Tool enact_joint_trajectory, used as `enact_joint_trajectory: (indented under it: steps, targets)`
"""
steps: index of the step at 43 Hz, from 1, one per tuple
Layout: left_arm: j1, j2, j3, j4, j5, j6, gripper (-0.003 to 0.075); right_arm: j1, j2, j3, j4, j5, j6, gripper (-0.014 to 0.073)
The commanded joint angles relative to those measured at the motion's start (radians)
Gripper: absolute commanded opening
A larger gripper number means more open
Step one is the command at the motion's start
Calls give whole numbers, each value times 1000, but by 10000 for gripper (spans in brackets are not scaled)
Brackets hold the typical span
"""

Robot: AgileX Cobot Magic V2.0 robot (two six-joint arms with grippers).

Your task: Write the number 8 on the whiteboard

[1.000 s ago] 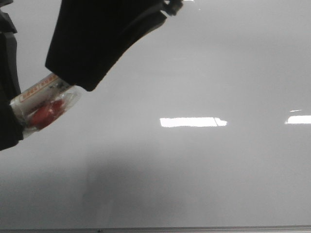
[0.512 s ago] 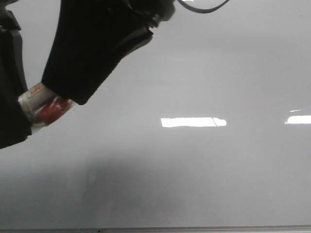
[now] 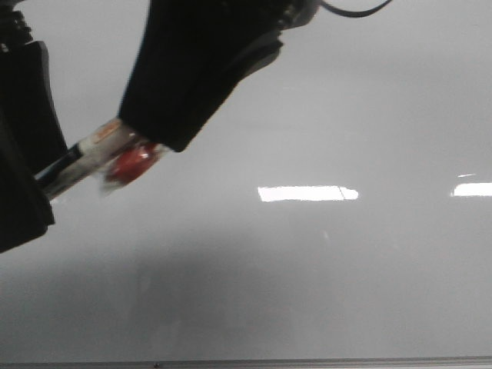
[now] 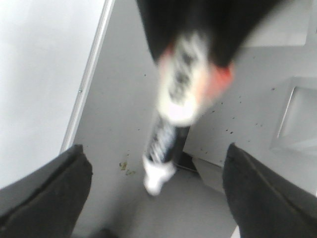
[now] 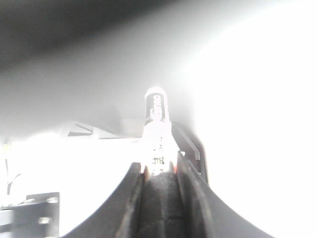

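The whiteboard [image 3: 346, 115] fills the front view; no black marker line of a number 8 shows on it. My right gripper [image 3: 146, 138] reaches in at the upper left, shut on a marker [image 3: 104, 157] with a white label, a red part and a black barrel. The barrel points at my left gripper [image 3: 48, 184] at the left edge. In the left wrist view my left gripper [image 4: 156, 193] is wide open, and the blurred marker [image 4: 171, 129] hangs between its fingers without touching them. In the right wrist view my right gripper [image 5: 158, 166] clamps the marker [image 5: 157, 124].
Bright rectangular light reflections [image 3: 307, 193] lie on the board, and its thin grey bottom edge [image 3: 307, 361] runs along the bottom of the front view. The left wrist view shows the board's edge [image 4: 89, 79] and a speckled grey surface [image 4: 124, 124] with pale boxes [image 4: 297, 119].
My right gripper has moved to the right with the marker. More of the marker's black barrel now shows between the two grippers.
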Motion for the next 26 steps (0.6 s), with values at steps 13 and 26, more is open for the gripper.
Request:
enact_joint_trajectory:
  steps: [13,26]
  targets:
    - [109,-262,129,-102,-180,-12,294,-212,-236,219,69,-216,-10,-59]
    - [246,-701,521,-309,-555,-16,-21,-213,-256,297,194,-427,-10,-59]
